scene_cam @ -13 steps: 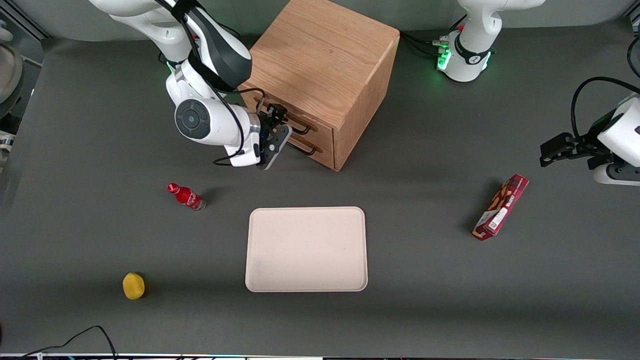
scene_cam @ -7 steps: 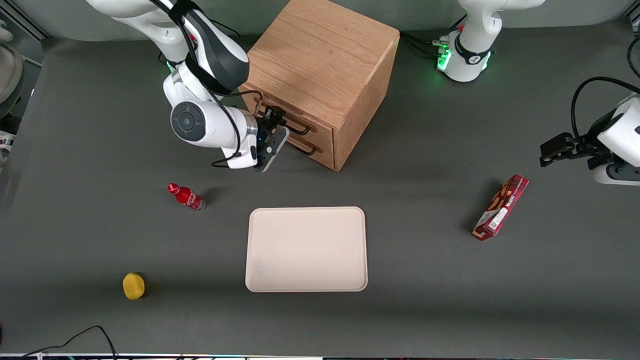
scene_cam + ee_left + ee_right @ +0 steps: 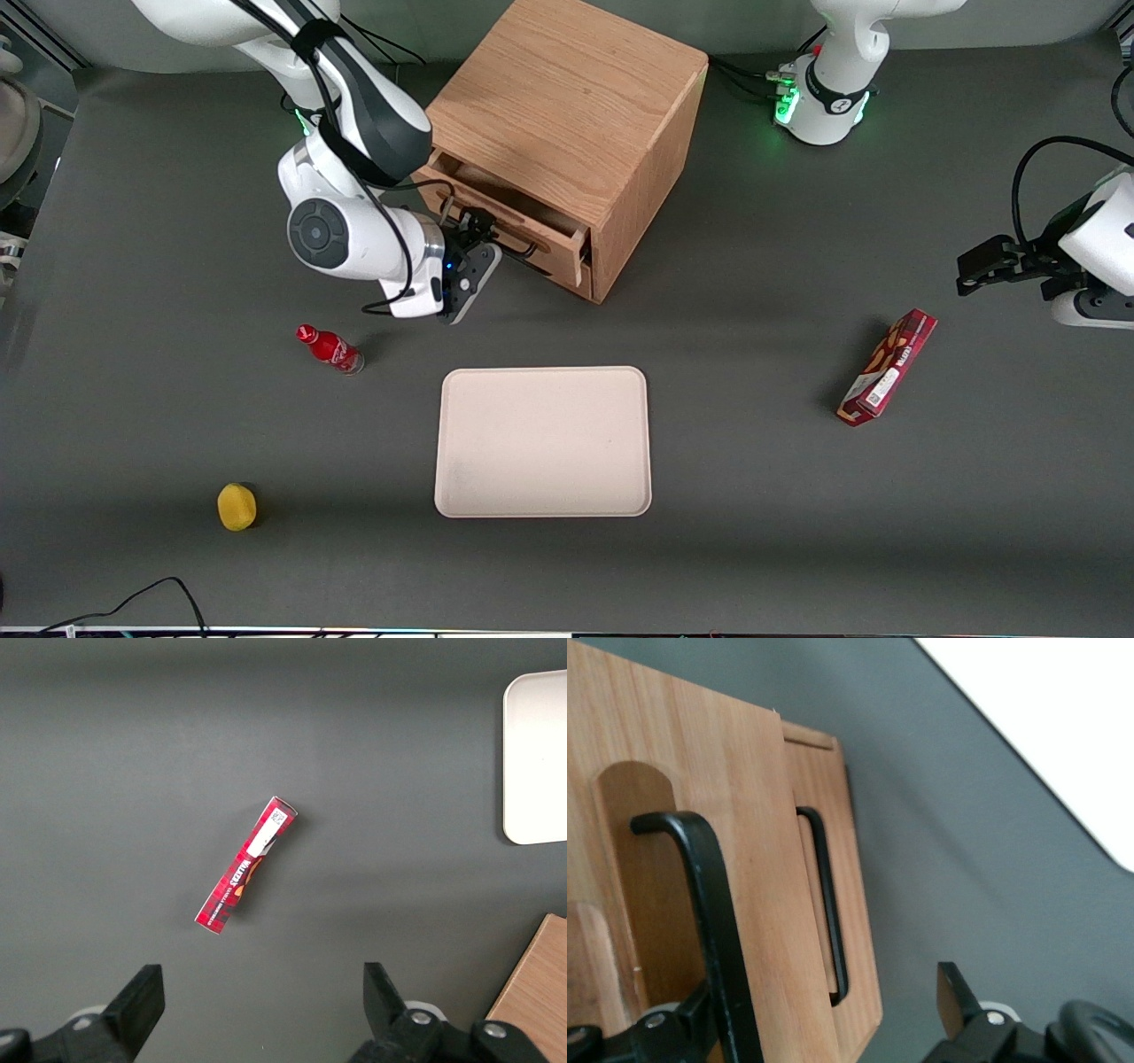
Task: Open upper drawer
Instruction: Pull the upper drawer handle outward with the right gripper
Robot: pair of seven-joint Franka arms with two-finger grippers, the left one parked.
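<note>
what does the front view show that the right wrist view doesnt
Only the front view shows the cabinet's top, the red bottle, the yellow fruit, the snack box and the whole tray. Only the right wrist view shows the lower drawer's handle up close. Both show the upper drawer partly pulled out, with the tool at its black handle.

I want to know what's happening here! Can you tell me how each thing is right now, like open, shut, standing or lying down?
upper drawer: pulled partly out.
lower drawer: shut.
gripper: at the upper drawer's black handle.
red bottle: standing upright.
tray: flat, nothing on it.
red box: lying down, closed.
</note>
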